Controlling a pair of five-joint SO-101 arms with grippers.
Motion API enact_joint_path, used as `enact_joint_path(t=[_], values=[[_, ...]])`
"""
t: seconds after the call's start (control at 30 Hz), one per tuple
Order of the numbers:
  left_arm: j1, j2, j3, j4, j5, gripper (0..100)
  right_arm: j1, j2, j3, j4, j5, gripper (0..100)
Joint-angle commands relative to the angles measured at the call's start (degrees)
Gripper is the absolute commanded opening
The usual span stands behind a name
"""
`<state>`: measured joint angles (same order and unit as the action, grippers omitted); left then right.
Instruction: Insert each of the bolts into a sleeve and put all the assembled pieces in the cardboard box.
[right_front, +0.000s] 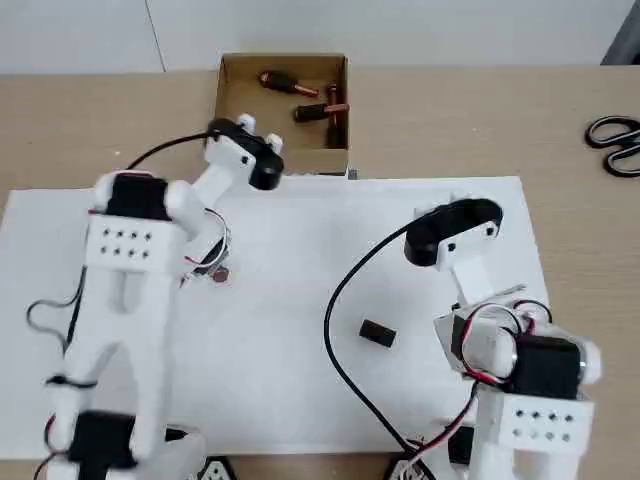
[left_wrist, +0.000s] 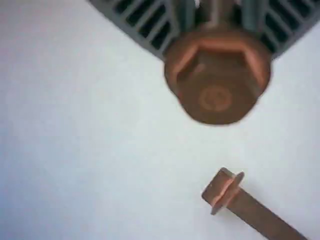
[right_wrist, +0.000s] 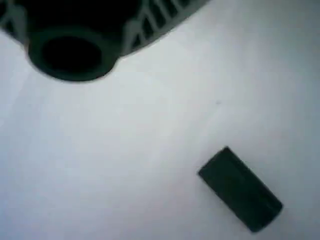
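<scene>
Left gripper (left_wrist: 216, 12) is clamped on the held bolt (left_wrist: 217, 75). The hex head faces the wrist camera; the shank runs away between the ribbed jaws and is mostly hidden. Right gripper (right_wrist: 85, 17) is clamped on the held sleeve (right_wrist: 70, 52), black, with its open bore facing that wrist camera.

Axes: each piece shows end-on from its own wrist, so each long axis lies roughly along its gripper's reach, down toward the white sheet (right_front: 300, 400). The two pieces do not face each other.

Position, high view: the left arm is over the sheet's left half, toward the far edge. The right arm is over the right half. The two are well apart.

Judgement: the next move turns on getting the two axes into one line, shank tip to bore mouth, then closing the gap across the sheet's middle. At least one wrist likely has to turn. Cannot tell how much shank stands free of the jaws.

Spares:
- The spare bolt (left_wrist: 250, 205) lies flat on the sheet near the left gripper, its head end nearer the held bolt.
- The spare sleeve (right_front: 377, 332) lies flat between the arms, nearer the right arm, its axis slanted to the sheet's edges.

Cardboard box (right_front: 228, 100) sits at the sheet's far edge, left of middle, with assembled pieces (right_front: 300, 88) inside. The left arm is nearer to it.
</scene>
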<state>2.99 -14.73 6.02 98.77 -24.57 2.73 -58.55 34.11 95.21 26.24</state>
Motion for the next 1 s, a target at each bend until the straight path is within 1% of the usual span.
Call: enact_joint_path(t=[0.0, 0.07, 0.17, 0.3, 0.43, 0.53, 0.63, 0.67, 0.73, 0.83, 0.97], values=[[-0.18, -9.23, -2.42, 1.58, 6.68, 1, -0.22, -0.66, -5.63, 0.57, -0.26, 0.4], [-0.18, -13.01, -2.42, 1.58, 9.41, 1, -0.22, -0.75, -7.03, 0.66, -0.53, 0.4], [0.18, -19.78, -2.42, 1.67, 10.73, 1, 0.04, -1.36, -8.88, 0.66, -0.62, 0.4], [0.26, -29.98, -2.33, 1.67, 11.52, 1, 0.13, -9.54, -10.9, 0.4, -0.44, 0.4], [0.26, -39.12, -2.33, 1.49, 11.43, 1, -0.13, -19.56, -6.24, -3.12, -0.62, 0.4], [-0.09, -45.1, -1.45, -1.58, 11.6, 1, -0.13, -26.86, 0.18, -6.37, -1.58, 0.3], [-0.26, -50.37, 3.91, -5.54, 12.4, 1, -0.75, -32.66, 6.07, -10.59, -8.09, 0.3], [-0.26, -52.22, 6.64, -6.59, 14.15, 1, -1.98, -34.42, 7.56, -11.91, -10.73, 0.3], [-0.26, -56.44, 12.0, -8.88, 19.52, 1, -5.14, -37.93, 10.02, -14.29, -15.65, 0.3], [-0.26, -63.56, 20.79, -13.63, 26.37, 1, -11.47, -42.42, 14.51, -16.66, -20.31, 0.3], [-0.26, -74.9, 33.8, -20.66, 28.31, 1, -18.68, -45.67, 21.01, -18.77, -25.58, 0.3]])
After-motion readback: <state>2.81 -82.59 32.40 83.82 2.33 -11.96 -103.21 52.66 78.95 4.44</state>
